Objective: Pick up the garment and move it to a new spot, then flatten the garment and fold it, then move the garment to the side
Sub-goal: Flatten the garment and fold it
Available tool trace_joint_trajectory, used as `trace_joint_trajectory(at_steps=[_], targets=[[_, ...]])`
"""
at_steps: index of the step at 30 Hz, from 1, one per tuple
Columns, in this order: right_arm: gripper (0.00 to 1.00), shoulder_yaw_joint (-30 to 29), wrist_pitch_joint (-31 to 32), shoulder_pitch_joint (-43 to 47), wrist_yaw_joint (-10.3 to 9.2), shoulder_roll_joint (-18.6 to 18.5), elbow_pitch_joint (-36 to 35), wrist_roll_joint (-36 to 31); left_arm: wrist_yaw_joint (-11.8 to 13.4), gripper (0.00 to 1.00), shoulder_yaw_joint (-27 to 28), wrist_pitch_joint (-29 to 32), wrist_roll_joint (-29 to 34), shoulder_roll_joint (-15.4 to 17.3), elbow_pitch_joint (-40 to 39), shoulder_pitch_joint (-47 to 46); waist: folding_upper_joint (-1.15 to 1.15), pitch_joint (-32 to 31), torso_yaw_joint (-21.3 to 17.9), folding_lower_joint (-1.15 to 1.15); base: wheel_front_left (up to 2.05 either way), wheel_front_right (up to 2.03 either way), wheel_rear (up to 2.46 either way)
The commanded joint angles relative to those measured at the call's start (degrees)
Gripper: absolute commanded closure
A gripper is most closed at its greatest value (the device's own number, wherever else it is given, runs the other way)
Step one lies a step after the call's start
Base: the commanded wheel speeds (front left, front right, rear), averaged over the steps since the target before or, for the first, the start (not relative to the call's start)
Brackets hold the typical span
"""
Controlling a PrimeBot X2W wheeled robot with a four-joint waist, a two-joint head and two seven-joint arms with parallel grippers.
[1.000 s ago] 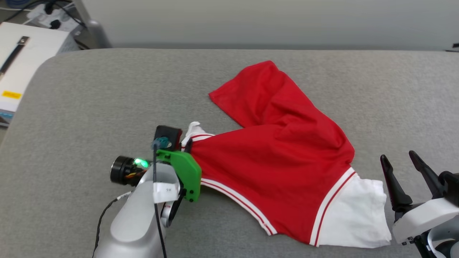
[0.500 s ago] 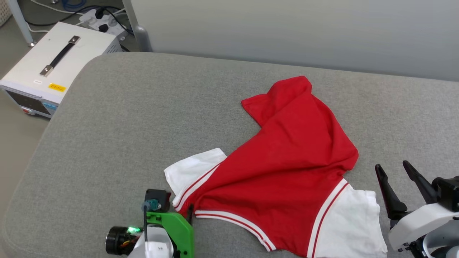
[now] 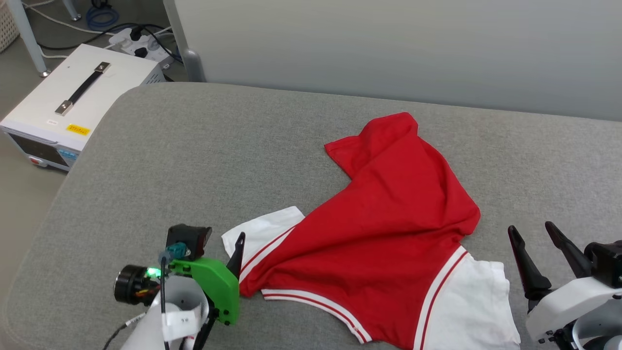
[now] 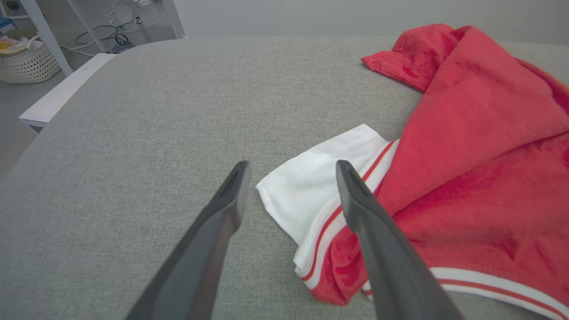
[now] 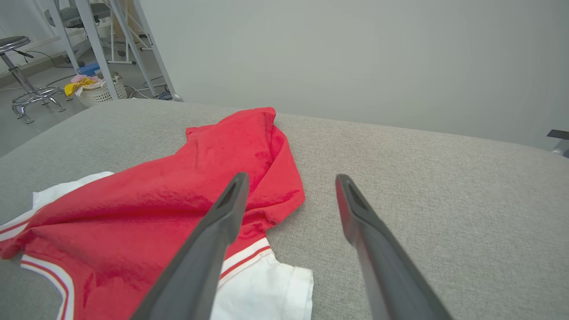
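Observation:
The garment is a red jersey with white sleeves and red-white striped trim, lying crumpled on the grey padded table. No lettering shows on it. My left gripper sits low at the garment's left end, open, holding nothing. In the left wrist view the left gripper has one fingertip just left of and the other over the white sleeve, which lies flat on the table. My right gripper stands open just right of the other white sleeve. In the right wrist view the right gripper holds nothing, with the garment to its left.
A white box with a black handle stands on the floor off the table's left corner, with a power strip and cables behind it. A pale wall panel runs along the far edge. A laundry basket and stool stand beyond.
My left gripper has opened and let go of the white sleeve, which now lies flat, and has drawn back slightly to the left. The head camera has shifted. The right gripper has stayed put.

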Motion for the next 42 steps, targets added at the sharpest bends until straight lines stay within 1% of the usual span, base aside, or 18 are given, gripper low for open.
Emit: trace_joint_trajectory(at_steps=[1,3,7,9,11,13,17,19,25,26,27,29,31,35,37,39,42], targets=[[0.0,0.21,0.28,0.7,-0.04,-0.01,-0.3,0.32,-1.58,0.0,-0.51,2.13,-0.25,1.24,-0.25,-2.67,0.0,0.85,-0.54,0.0,0.0,0.0,0.0],[0.0,0.43,0.48,0.45,-0.04,-0.28,-0.53,0.32,-4.1,0.0,-1.7,6.99,-0.6,2.94,0.17,-4.92,0.0,1.54,-1.11,0.0,0.0,0.0,0.0],[0.0,0.64,0.31,-0.45,-0.04,-0.22,-0.89,0.21,-7.38,0.0,-4.33,18.7,-2.88,6.12,1.45,-8.54,0.0,3.46,-2.66,0.0,0.0,0.0,0.0],[0.0,0.79,0.21,-0.73,-0.04,0.06,-0.97,0.21,-7.98,0.0,-5.22,23.12,-3.88,7.64,1.76,-10.1,0.0,4.78,-3.4,0.0,0.0,0.0,0.0],[0.0,1.08,0.29,-0.95,-0.04,0.14,-0.97,0.09,-8.24,0.0,-6.21,26.24,-4.01,8.83,2.14,-11.45,0.0,6.14,-4.03,0.0,0.0,0.0,0.0],[0.0,1.53,0.42,-1.19,-0.04,-0.02,-0.97,0.05,-8.24,0.0,-6.84,27.02,-3.33,9.55,2.43,-12.55,0.0,7.43,-4.69,0.0,0.0,0.0,0.0],[0.0,1.35,0.14,-1.91,-0.04,-0.14,-1.14,0.05,-6.64,0.0,-6.66,26.8,-2.77,9.43,3.79,-13.1,0.0,9.53,-5.77,0.0,0.0,0.0,0.0],[0.0,1.38,-0.06,-2.18,-0.04,-0.07,-1.07,-0.09,-6.02,0.0,-7.39,25.92,-1.22,9.84,5.27,-14.03,0.0,10.95,-6.23,0.0,0.0,0.0,0.0],[0.0,1.65,-0.19,-2.77,-0.04,-0.36,-0.95,-0.07,-6.64,0.0,-8.57,25.21,-1.35,9.17,8.1,-14.91,0.0,12.07,-6.53,0.0,0.0,0.0,0.0],[0.0,1.69,-0.18,-2.89,-0.04,-0.41,-0.94,-0.06,-6.91,0.14,-8.96,25.96,-1.78,8.96,9.0,-14.79,0.0,12.2,-6.56,0.0,0.0,0.0,0.0],[0.0,1.69,-0.19,-2.95,-0.04,-0.44,-0.94,-0.05,-7.15,1.0,-9.33,26.51,-2.12,8.8,9.49,-14.74,0.0,12.27,-6.57,0.0,0.0,0.0,0.0],[0.0,1.67,-0.17,-3.06,-0.04,-0.54,-0.92,-0.04,-7.6,1.0,-9.87,27.37,-3.11,8.46,10.19,-14.65,0.0,12.38,-6.52,0.0,0.0,0.0,0.0],[0.0,1.54,-0.16,-3.09,-0.04,-0.65,-0.79,-0.06,-7.72,1.0,-9.62,26.31,-3.81,8.21,10.44,-14.79,0.0,12.39,-6.32,0.0,0.0,0.0,0.0],[0.0,1.55,0.09,-2.95,-0.04,-0.85,-0.43,-0.17,-5.97,1.0,-8.14,21.05,-3.51,8.04,11.49,-15.43,0.0,11.61,-5.51,0.0,0.0,0.0,0.0],[0.0,1.58,0.29,-2.85,-0.04,-0.93,-0.38,-0.18,-3.95,1.0,-7.42,17.26,-2.28,8.33,12.06,-15.75,0.0,10.79,-4.99,0.0,0.0,0.0,0.0],[0.0,1.56,0.45,-2.67,-0.04,-1.0,-0.35,-0.18,-2.0,1.0,-6.04,13.92,-2.42,8.06,13.09,-15.51,0.0,9.92,-4.45,0.0,0.0,0.0,0.0],[0.0,1.73,0.69,-2.16,-0.04,-1.09,-0.17,-0.03,1.68,1.0,-2.8,8.45,-3.3,8.02,14.45,-14.78,0.0,8.41,-3.58,0.0,0.0,0.0,0.0]])
